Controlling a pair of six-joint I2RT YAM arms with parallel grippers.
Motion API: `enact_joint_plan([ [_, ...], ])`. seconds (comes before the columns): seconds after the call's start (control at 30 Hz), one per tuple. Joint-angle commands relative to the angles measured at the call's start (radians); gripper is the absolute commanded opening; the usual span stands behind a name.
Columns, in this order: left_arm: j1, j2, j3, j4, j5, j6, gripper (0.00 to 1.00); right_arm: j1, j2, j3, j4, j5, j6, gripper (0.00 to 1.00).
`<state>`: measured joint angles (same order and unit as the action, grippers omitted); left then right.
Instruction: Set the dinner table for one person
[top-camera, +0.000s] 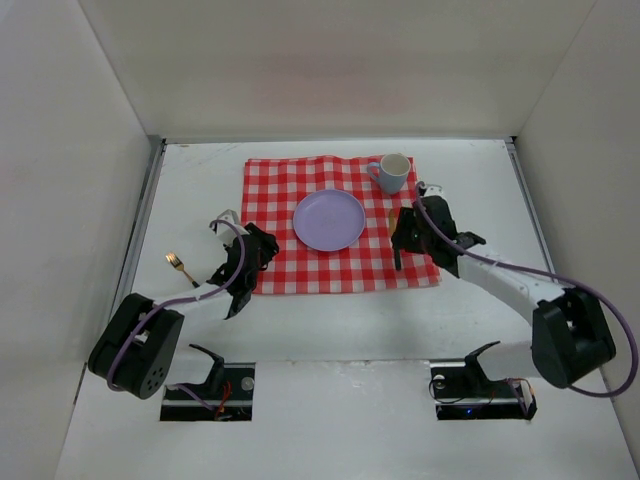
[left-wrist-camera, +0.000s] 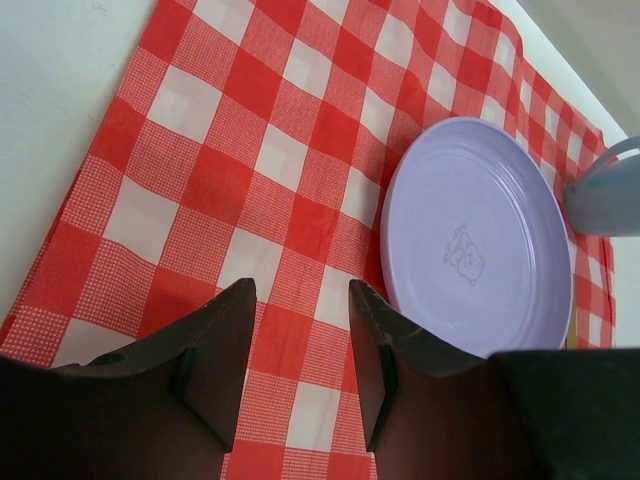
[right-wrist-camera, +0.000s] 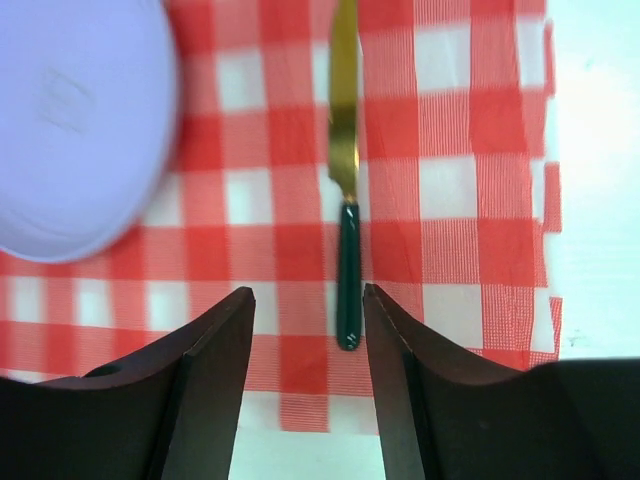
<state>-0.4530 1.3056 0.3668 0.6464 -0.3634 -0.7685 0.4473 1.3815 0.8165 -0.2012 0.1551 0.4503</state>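
Above knife (right-wrist-camera: 345, 180), right end effector (right-wrist-camera: 307, 293) spread

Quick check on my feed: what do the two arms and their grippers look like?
Both the left arm and right arm have white links, chunky black joint housings and a lilac cable running along each. The left gripper and right gripper are matte black, each with two flat, wedge-shaped jaws. No markings show.

The dinner table (top-camera: 330, 330) lies flat, matte white, walled on three sides.
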Motion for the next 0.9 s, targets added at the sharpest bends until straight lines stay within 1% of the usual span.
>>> enact_joint_plan([
  [0.0, -0.006, -0.045, 0.007, 0.027, -0.063, 0.032, 0.4, 0.017, -0.091, 0.003, 0.103, 0.044, 0.05, 0.53],
  [0.03, -0.006, -0.057, 0.012, 0.009, -0.081, 0.032, 0.4, 0.026, -0.11, -0.011, 0.143, 0.047, 0.069, 0.49],
  [0.07, -0.005, -0.075, 0.02, -0.023, -0.089, 0.026, 0.4, 0.035, -0.125, -0.022, 0.181, 0.046, 0.08, 0.43],
  [0.13, 0.009, -0.115, 0.032, -0.109, -0.089, 0.014, 0.39, 0.046, -0.145, -0.043, 0.252, 0.037, 0.102, 0.24],
  [0.17, 0.02, -0.149, 0.038, -0.172, -0.089, 0.005, 0.37, 0.055, -0.15, -0.049, 0.284, 0.029, 0.119, 0.16],
  [0.2, 0.027, -0.175, 0.043, -0.223, -0.089, -0.002, 0.35, 0.067, -0.153, -0.056, 0.314, 0.02, 0.129, 0.11],
  [0.23, 0.036, -0.212, 0.052, -0.299, -0.091, -0.006, 0.29, 0.081, -0.153, -0.066, 0.35, 0.018, 0.139, 0.09],
  [0.27, 0.049, -0.25, 0.066, -0.382, -0.085, -0.002, 0.18, 0.096, -0.153, -0.08, 0.388, 0.018, 0.142, 0.08],
  [0.3, 0.055, -0.279, 0.078, -0.448, -0.085, 0.001, 0.1, 0.115, -0.153, -0.094, 0.42, 0.02, 0.142, 0.08],
  [0.33, 0.063, -0.322, 0.095, -0.541, -0.092, 0.001, 0.04, 0.129, -0.153, -0.106, 0.437, 0.026, 0.142, 0.08],
  [0.37, 0.067, -0.36, 0.112, -0.629, -0.109, 0.001, 0.03, 0.139, -0.154, -0.12, 0.448, 0.027, 0.145, 0.08],
  [0.43, 0.078, -0.42, 0.136, -0.779, -0.159, -0.006, 0.03, 0.15, -0.163, -0.148, 0.465, 0.021, 0.162, 0.1],
  [0.47, 0.089, -0.445, 0.147, -0.86, -0.189, -0.011, 0.05, 0.15, -0.165, -0.155, 0.47, 0.018, 0.168, 0.11],
  [0.5, 0.104, -0.463, 0.158, -0.937, -0.212, -0.018, 0.09, 0.15, -0.162, -0.163, 0.476, 0.015, 0.175, 0.12],
  [0.6, 0.164, -0.493, 0.17, -1.085, -0.232, -0.061, 0.21, 0.152, -0.151, -0.166, 0.486, 0.011, 0.185, 0.13],
  [0.67, 0.21, -0.499, 0.149, -1.1, -0.218, -0.083, 0.27, 0.156, -0.141, -0.166, 0.49, 0.005, 0.185, 0.13],
  [0.73, 0.269, -0.473, 0.133, -1.078, -0.181, -0.081, 0.32, 0.158, -0.127, -0.165, 0.49, 0.004, 0.185, 0.13],
  [0.87, 0.372, -0.39, 0.118, -1.006, -0.109, -0.065, 0.35, 0.158, -0.116, -0.165, 0.49, -0.003, 0.186, 0.13],
])
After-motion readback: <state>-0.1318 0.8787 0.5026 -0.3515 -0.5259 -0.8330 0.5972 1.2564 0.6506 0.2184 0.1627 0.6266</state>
